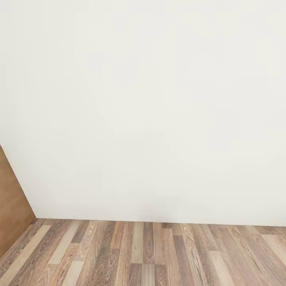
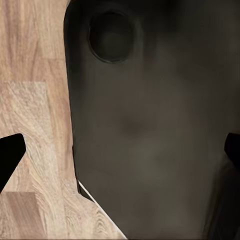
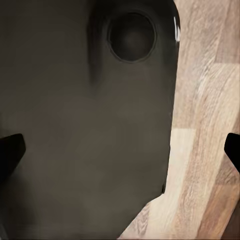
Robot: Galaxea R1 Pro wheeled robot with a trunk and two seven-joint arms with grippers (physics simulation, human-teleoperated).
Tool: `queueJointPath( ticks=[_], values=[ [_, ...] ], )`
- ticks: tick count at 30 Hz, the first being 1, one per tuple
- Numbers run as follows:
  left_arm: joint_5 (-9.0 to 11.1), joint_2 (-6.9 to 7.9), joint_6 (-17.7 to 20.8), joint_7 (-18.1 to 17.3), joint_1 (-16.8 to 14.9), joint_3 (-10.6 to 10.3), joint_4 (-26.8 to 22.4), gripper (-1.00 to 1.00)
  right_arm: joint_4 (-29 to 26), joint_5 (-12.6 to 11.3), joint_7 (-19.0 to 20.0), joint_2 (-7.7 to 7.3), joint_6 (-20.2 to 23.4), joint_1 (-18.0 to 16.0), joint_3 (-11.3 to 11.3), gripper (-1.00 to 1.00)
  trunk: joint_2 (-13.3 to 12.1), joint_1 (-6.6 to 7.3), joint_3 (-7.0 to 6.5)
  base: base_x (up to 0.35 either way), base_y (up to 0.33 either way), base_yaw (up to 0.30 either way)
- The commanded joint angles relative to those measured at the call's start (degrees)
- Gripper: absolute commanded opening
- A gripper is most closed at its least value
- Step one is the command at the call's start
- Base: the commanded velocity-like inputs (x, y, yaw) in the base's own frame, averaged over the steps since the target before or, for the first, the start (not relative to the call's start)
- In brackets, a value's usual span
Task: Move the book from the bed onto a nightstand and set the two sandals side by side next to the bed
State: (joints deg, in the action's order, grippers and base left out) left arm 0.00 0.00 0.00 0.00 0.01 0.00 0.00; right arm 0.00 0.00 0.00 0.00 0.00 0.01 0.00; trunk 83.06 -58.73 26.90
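Note:
The book, the bed, the nightstand and the two sandals are out of view. In the left wrist view my left gripper [image 2: 120,152] is open, its dark fingertips [image 2: 10,156] far apart at the frame's edges and nothing between them. My right gripper [image 3: 120,149] is open the same way, with its fingertips [image 3: 10,150] wide apart. Both wrist cameras look past the fingers at a dark rounded part of my own body [image 2: 150,125] [image 3: 85,125] and at wood-plank floor [image 2: 35,115] [image 3: 205,125] beside it.
The head view faces a plain white wall [image 1: 143,99] close ahead, meeting mixed-brown wood-plank floor [image 1: 143,254] along the bottom. A flat brown wooden panel [image 1: 10,206] stands at the far left, angled against the wall.

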Motion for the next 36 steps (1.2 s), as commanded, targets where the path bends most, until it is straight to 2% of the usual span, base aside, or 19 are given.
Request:
queueJointPath(
  ticks=[1, 3, 7, 13, 21, 27, 30, 36],
  values=[
    [-0.33, 0.11, 0.33, -0.09, 0.33, -0.33, -0.33, 1.0, 0.33, 0.26, 0.16, 0.33, 0.25, 0.33, 0.33, 1.0, 0.02, 0.0, 0.03, 0.0, 0.0, 0.0],
    [-0.97, 0.14, 0.98, -0.09, 0.58, -0.48, -0.29, 1.0, 0.98, 0.26, 0.21, 0.38, 0.26, 0.36, 0.78, 1.0, 0.02, 0.0, 0.03, 0.0, 0.0, 0.0],
    [-1.02, 0.04, 2.08, -0.09, 0.49, -0.5, -0.41, 1.0, 2.27, 0.26, 0.31, 0.36, 0.26, 0.35, 0.77, 1.0, 0.02, 0.0, 0.03, 0.0, 0.0, 0.0],
    [-0.97, -0.64, 2.2, -0.09, 0.36, -0.52, -2.35, 1.0, 2.46, 0.25, 0.43, 0.34, 0.26, 0.35, 0.96, 1.0, 0.02, 0.0, 0.03, 0.0, 0.0, 0.0],
    [-0.86, -0.4, 1.48, -0.09, 0.29, -0.29, -4.0, 1.0, 1.88, -0.13, 0.58, 0.1, 0.22, 0.35, 0.47, 1.0, 0.02, 0.0, 0.03, 0.0, 0.0, 0.0],
    [-0.86, -0.21, -0.45, -0.07, 0.26, -0.2, -5.94, 1.0, -0.01, -0.18, 0.62, -1.4, 0.24, 0.35, 0.23, 1.0, 0.02, 0.0, 0.03, 0.0, 0.0, 0.0],
    [-0.87, -0.68, -1.42, -0.08, 0.26, -0.39, -6.91, 1.0, -0.97, -0.22, 0.4, -2.36, 0.78, 0.35, -0.03, 1.0, 0.02, 0.0, 0.03, 0.0, 0.0, 0.0],
    [-0.81, -2.48, -2.71, -0.08, 0.24, -0.46, -8.84, 1.0, -2.91, -0.18, -0.92, -2.48, 0.54, 0.35, -0.44, 1.0, 0.02, 0.0, 0.03, 0.0, 0.0, 0.0]
  ],
)
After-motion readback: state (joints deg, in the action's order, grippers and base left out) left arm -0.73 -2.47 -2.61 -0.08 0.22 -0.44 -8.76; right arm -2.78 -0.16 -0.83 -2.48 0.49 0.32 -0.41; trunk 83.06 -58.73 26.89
